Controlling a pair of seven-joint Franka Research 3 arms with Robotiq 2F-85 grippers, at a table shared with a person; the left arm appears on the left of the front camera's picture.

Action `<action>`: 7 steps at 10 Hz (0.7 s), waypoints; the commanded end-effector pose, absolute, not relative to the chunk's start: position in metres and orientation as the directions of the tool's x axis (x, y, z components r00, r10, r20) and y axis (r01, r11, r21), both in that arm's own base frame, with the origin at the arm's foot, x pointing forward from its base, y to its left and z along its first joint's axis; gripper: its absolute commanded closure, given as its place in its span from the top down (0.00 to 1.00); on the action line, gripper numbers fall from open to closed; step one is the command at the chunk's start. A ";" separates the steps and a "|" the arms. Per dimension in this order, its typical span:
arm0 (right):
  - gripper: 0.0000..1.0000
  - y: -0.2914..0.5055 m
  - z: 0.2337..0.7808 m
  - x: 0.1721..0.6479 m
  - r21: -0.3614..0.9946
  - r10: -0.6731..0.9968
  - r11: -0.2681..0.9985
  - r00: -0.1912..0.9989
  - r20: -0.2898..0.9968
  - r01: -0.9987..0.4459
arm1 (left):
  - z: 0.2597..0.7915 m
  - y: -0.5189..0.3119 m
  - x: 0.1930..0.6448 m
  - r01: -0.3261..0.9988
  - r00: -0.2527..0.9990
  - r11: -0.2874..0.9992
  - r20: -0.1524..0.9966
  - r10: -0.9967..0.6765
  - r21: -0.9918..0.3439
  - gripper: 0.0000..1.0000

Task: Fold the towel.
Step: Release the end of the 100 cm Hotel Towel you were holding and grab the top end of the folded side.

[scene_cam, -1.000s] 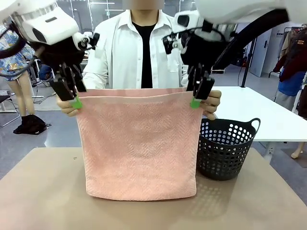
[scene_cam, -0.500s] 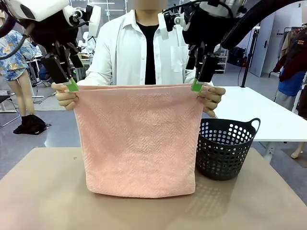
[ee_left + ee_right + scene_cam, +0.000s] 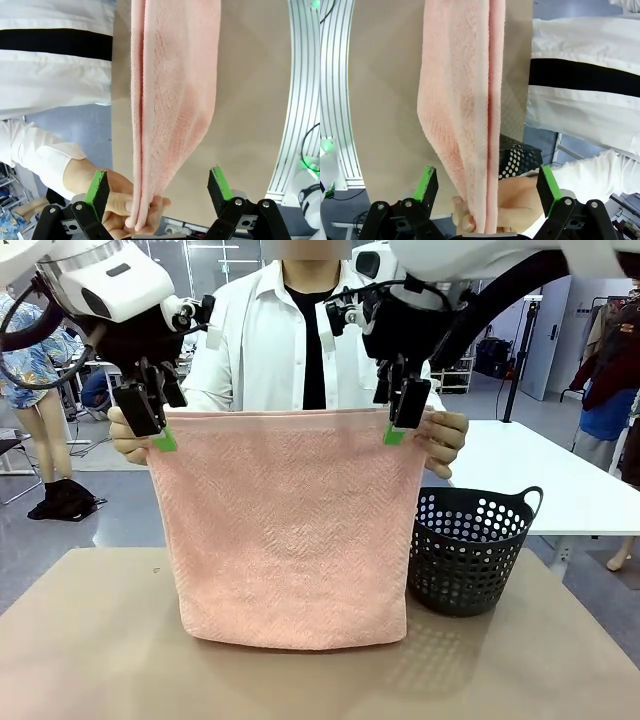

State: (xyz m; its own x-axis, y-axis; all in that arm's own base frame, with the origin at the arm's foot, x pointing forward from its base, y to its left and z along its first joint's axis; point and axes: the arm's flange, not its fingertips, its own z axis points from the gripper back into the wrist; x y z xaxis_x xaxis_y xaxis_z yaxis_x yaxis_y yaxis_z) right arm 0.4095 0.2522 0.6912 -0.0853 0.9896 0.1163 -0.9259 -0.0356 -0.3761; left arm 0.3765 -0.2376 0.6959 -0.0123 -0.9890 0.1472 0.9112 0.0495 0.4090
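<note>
The salmon-pink towel (image 3: 290,530) hangs doubled over in front of a person, its lower edge resting on the tan table (image 3: 90,650). The person's hands (image 3: 447,438) pinch its two top corners. My left gripper (image 3: 155,420) stands open at the top left corner, its fingers wide on either side of the towel's edge (image 3: 150,150) and the person's hand (image 3: 120,205). My right gripper (image 3: 398,418) is open at the top right corner, straddling the towel's edge (image 3: 465,125) and the other hand (image 3: 520,200) the same way. Neither gripper holds the cloth.
A black perforated basket (image 3: 470,550) stands on the table to the right of the towel. The person in a white shirt (image 3: 270,340) stands at the far side. A white table (image 3: 560,480) lies beyond at the right.
Both grippers have opened a little wider and let go of the towel's top corners. The person's hands have raised the top edge slightly and now hold it alone.
</note>
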 end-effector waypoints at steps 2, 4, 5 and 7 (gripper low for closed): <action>1.00 0.255 0.681 0.428 -0.343 0.993 -0.052 -0.086 0.085 -0.938 | 0.692 -0.237 0.386 0.926 0.016 0.072 0.152 -0.988 0.370 1.00; 1.00 0.255 0.671 0.433 -0.315 0.994 -0.038 -0.068 0.083 -0.948 | 0.682 -0.236 0.394 0.939 0.030 0.080 0.152 -0.988 0.336 1.00; 0.84 0.254 0.669 0.433 -0.319 0.995 -0.033 -0.063 0.084 -0.947 | 0.680 -0.237 0.397 0.939 0.025 0.077 0.156 -0.987 0.336 0.56; 0.24 0.253 0.668 0.433 -0.316 0.995 -0.031 -0.060 0.084 -0.948 | 0.676 -0.238 0.398 0.944 0.020 0.069 0.155 -0.988 0.321 0.00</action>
